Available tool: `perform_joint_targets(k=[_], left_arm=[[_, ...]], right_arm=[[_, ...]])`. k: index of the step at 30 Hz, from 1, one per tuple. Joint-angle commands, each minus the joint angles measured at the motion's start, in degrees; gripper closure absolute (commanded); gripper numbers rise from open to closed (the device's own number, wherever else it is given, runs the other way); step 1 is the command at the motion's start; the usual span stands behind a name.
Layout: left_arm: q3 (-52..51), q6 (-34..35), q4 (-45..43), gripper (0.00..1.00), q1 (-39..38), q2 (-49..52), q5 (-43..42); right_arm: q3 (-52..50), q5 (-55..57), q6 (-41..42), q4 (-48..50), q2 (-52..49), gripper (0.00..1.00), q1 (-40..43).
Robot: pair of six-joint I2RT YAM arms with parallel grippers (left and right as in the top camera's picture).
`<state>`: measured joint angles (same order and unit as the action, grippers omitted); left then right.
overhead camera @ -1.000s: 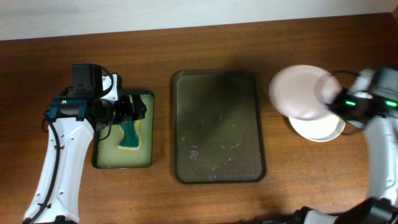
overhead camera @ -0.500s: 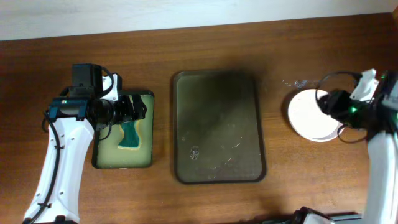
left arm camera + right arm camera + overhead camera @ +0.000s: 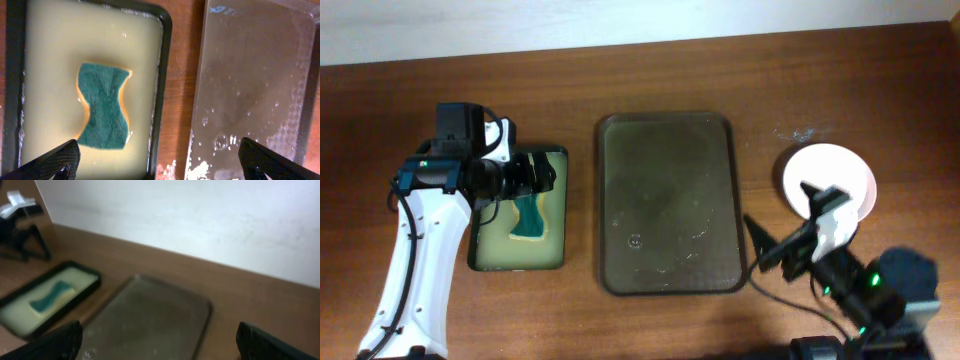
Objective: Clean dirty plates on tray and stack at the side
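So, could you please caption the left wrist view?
Green sponge lying in the small tray, beside the wet large tray.

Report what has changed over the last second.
The right hand lowered its plate onto the stack right of the large tray, let it go and drew back toward the table's near edge, open and empty. The left hand, open above the small tray with the sponge, stayed put; both trays and the sponge did not move.

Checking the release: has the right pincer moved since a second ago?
Yes. The right pincer has backed off the plates, toward the table's near edge.
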<state>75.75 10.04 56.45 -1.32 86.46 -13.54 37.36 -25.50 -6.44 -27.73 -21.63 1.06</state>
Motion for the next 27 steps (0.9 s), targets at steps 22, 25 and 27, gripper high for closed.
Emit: perform_joint_targets(k=[22, 25, 27], left_arm=[[-11.85, -0.39, -11.19, 0.01, -1.09, -24.7, 7.41], [-34.47, -0.76, -31.45, 0.01, 0.46, -47.28, 7.37], [-51.54, -0.76, -46.31, 0.01, 1.29, -61.75, 7.41]], right_arm=[[-37.05, 3.28, -1.05, 24.96, 21.11, 0.02, -0.31], [-37.05, 3.28, -1.05, 24.94, 21.11, 0.02, -0.31], [-37.05, 3.28, -1.05, 24.94, 21.11, 0.02, -0.31]])
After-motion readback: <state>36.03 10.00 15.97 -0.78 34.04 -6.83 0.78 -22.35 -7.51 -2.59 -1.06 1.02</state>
